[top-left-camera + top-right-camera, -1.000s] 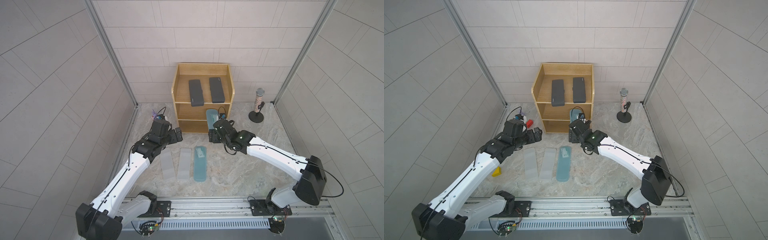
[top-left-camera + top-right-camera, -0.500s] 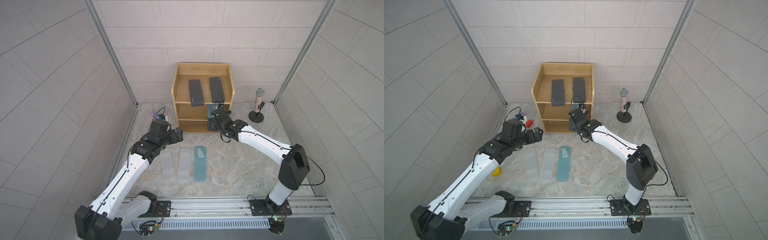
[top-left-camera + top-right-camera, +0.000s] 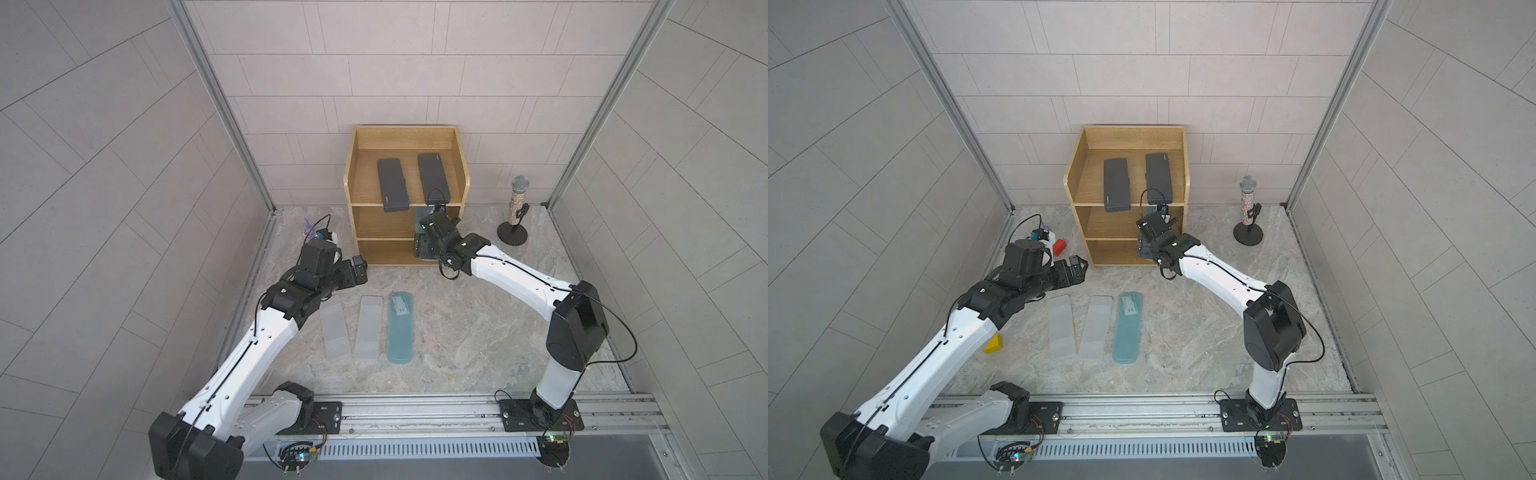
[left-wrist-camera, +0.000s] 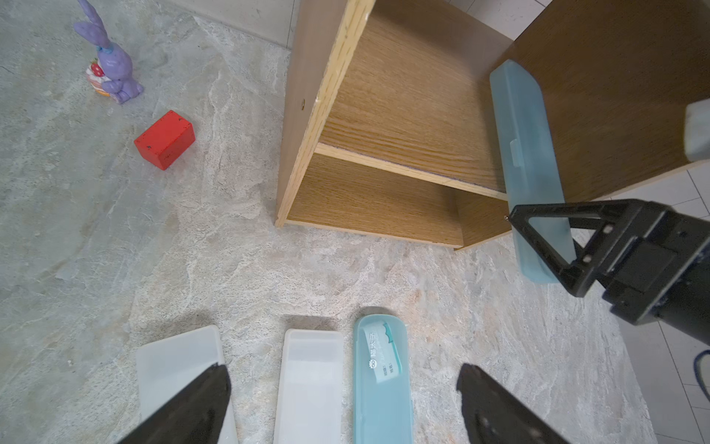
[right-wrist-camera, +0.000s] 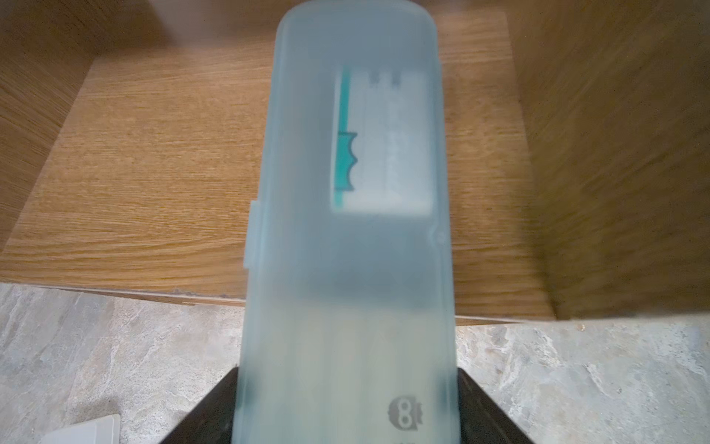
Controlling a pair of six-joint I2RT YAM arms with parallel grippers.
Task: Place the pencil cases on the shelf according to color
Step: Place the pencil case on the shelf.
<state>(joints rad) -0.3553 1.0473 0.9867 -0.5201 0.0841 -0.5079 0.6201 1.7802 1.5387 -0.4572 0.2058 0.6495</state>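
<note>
The wooden shelf [image 3: 351, 183] stands at the back wall with two black pencil cases [image 3: 392, 185] [image 3: 434, 178] on its top level. My right gripper [image 5: 345, 415] is shut on the near end of a teal case [image 5: 345, 230]. That case's far end reaches into the middle level by the right wall, as the left wrist view shows [image 4: 526, 153]. On the floor lie another teal case [image 3: 400, 326] and two frosted pale cases [image 3: 334, 330] [image 3: 369, 328]. My left gripper [image 4: 344, 388] hangs open over their far ends, holding nothing.
A red block [image 4: 165, 139] and a purple rabbit figure [image 4: 109, 65] sit left of the shelf. A microphone on a stand [image 3: 515, 212] is to its right. A yellow block [image 3: 993, 345] lies under my left arm.
My right arm has stretched towards the shelf and carried the teal case into the middle level. The left arm has hardly moved.
</note>
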